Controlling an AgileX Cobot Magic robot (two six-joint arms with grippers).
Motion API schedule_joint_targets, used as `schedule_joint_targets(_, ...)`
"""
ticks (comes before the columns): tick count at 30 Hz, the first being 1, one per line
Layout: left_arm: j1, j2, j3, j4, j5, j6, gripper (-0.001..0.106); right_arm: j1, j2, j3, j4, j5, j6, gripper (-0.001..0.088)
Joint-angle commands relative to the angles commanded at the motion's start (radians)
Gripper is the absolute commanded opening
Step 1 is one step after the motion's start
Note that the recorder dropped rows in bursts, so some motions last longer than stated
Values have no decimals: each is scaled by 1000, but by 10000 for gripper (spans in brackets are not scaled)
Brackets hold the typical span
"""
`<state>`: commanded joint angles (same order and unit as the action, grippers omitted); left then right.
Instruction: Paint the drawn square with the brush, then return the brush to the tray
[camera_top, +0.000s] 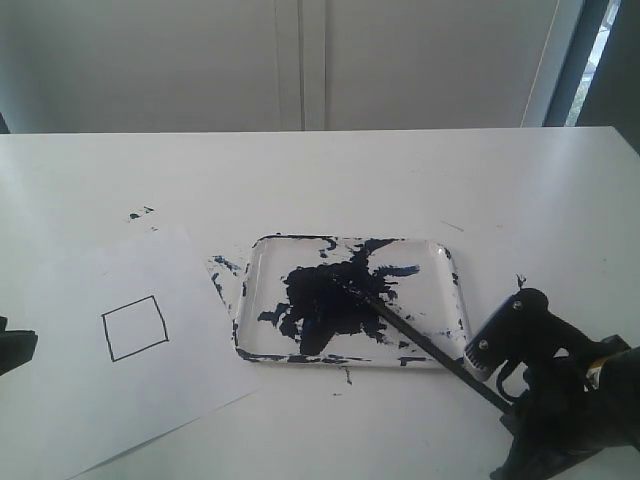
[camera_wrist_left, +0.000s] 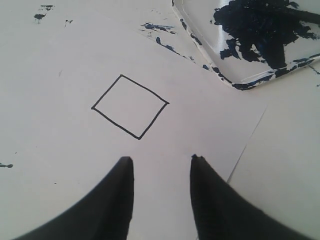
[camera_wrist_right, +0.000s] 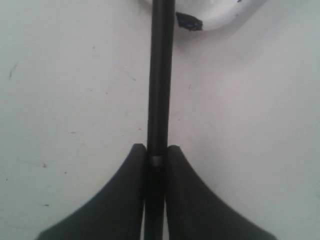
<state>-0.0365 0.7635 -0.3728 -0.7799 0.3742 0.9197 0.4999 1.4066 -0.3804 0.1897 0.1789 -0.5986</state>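
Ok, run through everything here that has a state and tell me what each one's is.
drawn square, blank, nothing painted inside.
tray, blotched with dark paint.
brush, tip lying in the tray, handle gripped.
right gripper, shut on the brush.
left gripper, open, holding nothing.

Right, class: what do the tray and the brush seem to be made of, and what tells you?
The tray: likely white glossy plastic; its surface shines. The brush: smooth black stick, slight sheen, plastic or painted wood; cannot tell which.
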Motion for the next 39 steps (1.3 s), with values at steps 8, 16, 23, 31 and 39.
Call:
schedule_joint_targets(8, 0, 0, 0, 0, 0, 0, 428, 0, -76, -29, 21, 62, 28, 0)
schedule_joint_targets(16, 0, 0, 0, 0, 0, 0, 428, 0, -206, -110, 43, 297, 28, 0)
schedule_joint_targets(23, 0, -5, 0, -11, -8, 0, 428, 0, -308, -149, 43, 384, 46, 0)
schedule_joint_targets(31, 0, -19, 0, -11, 0, 0, 428, 0, -331, -165, 43, 412, 133, 0)
schedule_joint_targets(39, -21, -17, 0, -11, -27, 128, 428, 0, -331, -165, 93, 415, 214, 0)
